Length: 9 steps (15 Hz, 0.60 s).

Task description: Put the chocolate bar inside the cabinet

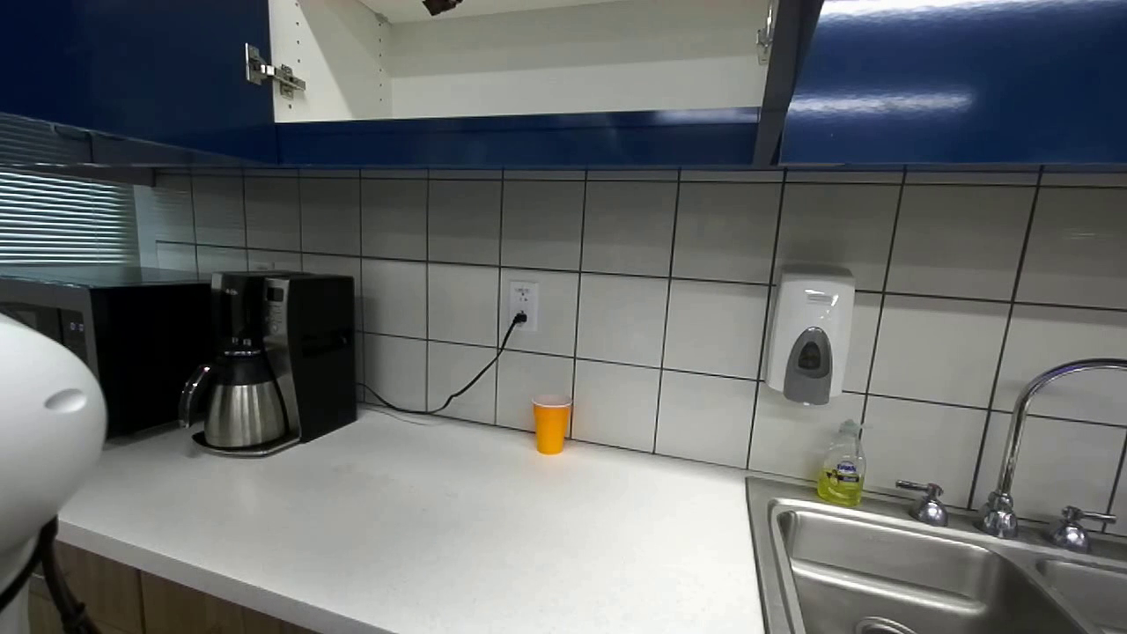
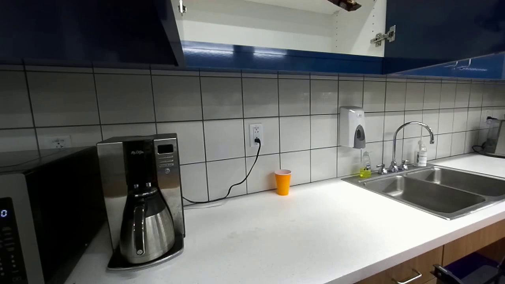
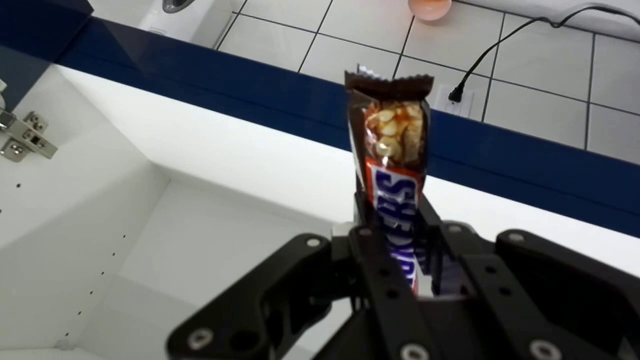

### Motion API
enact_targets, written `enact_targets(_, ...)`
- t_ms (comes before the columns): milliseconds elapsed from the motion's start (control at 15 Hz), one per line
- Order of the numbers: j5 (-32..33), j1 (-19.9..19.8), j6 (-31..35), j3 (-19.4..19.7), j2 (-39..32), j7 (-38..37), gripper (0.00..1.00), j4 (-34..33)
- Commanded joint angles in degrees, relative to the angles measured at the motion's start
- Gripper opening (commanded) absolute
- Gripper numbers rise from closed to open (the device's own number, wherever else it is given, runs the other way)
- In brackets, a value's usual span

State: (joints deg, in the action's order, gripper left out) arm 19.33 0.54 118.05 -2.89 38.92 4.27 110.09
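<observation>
Gripper (image 3: 395,215) clamped on the chocolate bar (image 3: 397,130), I hold it at the open front of the cabinet (image 3: 225,82) in the wrist view. My black fingers (image 3: 377,260) press its two long sides, and a crimped brown wrapper end juts past their tips, overlapping the cabinet's blue lower edge in that view; whether the bar lies inside that edge, I cannot tell. In both exterior views, the bar's dark end shows against the cabinet's white interior. A glossy blue door (image 1: 158,70) stands open beside the cabinet's white side wall in an exterior view.

Below the middle of the cabinet, an orange cup (image 1: 551,427) stands upright on the white counter (image 1: 493,528), and a black plug (image 1: 520,318) sits in a wall outlet (image 1: 528,295) on the tiled wall (image 1: 627,220). Beneath the cabinet's left end in that view, a coffee maker (image 1: 326,352) bears a steel carafe (image 1: 245,409); farther out on that side, also lower than the cabinet, is a microwave (image 1: 158,352). Below the cabinet's right end, a white soap dispenser (image 1: 810,339) is mounted on the tiles. Past that end, well below the cabinet, a bottle of yellow-green dish soap (image 1: 843,475) stands at a steel sink (image 1: 880,563), and a chrome faucet (image 1: 1012,436) rises behind the sink.
</observation>
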Motion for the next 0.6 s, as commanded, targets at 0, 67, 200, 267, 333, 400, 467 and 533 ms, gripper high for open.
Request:
enact_targets(0, 0.8, -1.5, -4.42, -1.99, -10.73, 1.16, 0.05, -13.25)
enact_targets(67, 0.94, -1.47, -5.68, -2.26, -13.3, 1.12, 0.05, -16.28)
enact_targets(200, 1.09, -1.1, -7.6, -2.63, -17.42, 1.08, 0.05, -21.18)
enact_targets(267, 1.28, -0.99, -8.75, -2.82, -19.1, 1.02, 0.05, -23.3)
enact_targets(333, 1.5, -0.84, -9.74, -3.0, -20.84, 1.03, 0.05, -25.33)
enact_targets(400, 1.73, -0.67, -10.86, -3.2, -22.45, 1.0, 0.05, -27.23)
enact_targets(467, 1.99, -0.52, -11.67, -3.28, -23.76, 0.93, 0.05, -28.79)
enact_targets(533, 2.38, -0.39, -12.77, -3.46, -25.15, 0.93, 0.05, -30.42)
